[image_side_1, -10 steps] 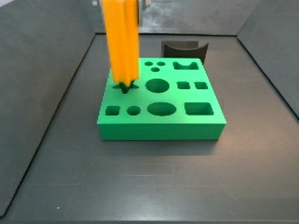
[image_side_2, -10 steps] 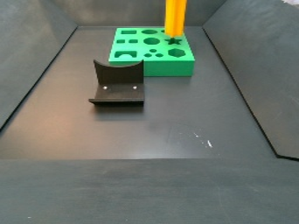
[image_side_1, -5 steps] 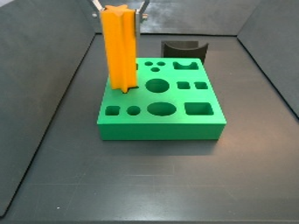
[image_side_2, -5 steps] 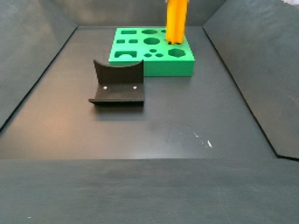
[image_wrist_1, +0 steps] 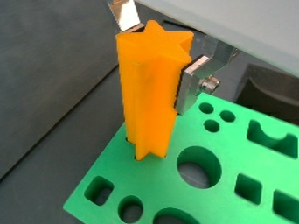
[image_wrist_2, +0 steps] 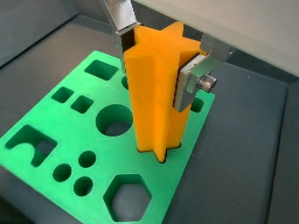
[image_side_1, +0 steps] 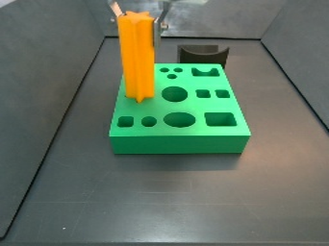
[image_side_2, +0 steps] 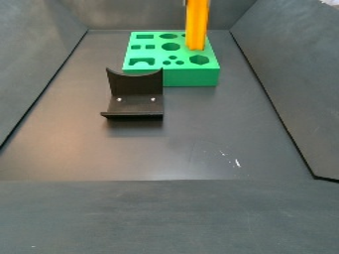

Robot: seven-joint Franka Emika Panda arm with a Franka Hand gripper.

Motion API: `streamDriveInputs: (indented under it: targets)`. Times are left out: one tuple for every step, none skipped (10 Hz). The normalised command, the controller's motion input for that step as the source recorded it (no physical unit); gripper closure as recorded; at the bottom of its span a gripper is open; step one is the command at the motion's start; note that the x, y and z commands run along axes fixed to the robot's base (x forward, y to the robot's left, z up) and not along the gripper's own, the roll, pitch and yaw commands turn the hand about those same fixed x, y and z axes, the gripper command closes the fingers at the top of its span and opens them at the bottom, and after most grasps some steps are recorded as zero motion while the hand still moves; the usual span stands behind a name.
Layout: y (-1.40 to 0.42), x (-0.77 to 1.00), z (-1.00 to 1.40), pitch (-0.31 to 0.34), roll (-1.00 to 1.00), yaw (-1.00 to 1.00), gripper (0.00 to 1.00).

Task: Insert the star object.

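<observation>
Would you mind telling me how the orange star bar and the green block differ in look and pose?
The star object is bright orange, tall and upright; the green block is low, flat and wide. The star object is ridged along its length with a star-shaped top; the green block has a flat top with shaped holes. The hand is at the star object's upper end; the block rests on the floor.
</observation>
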Motion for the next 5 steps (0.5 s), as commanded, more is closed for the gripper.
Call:
streamDriveInputs:
  targets:
    - [0.0, 0.0, -0.22, -0.016, -0.04, -0.26, 1.0]
    - [0.0, 0.0, -0.24, -0.023, -0.03, -0.11, 1.0]
    - [0.0, 0.0, -0.32, -0.043, 0.0, 0.0, 1.0]
    - [0.0, 0.0, -0.39, -0.089, 0.0, 0.09, 1.0]
    - [0.0, 0.0, -0.39, -0.091, -0.02, 0.15, 1.0]
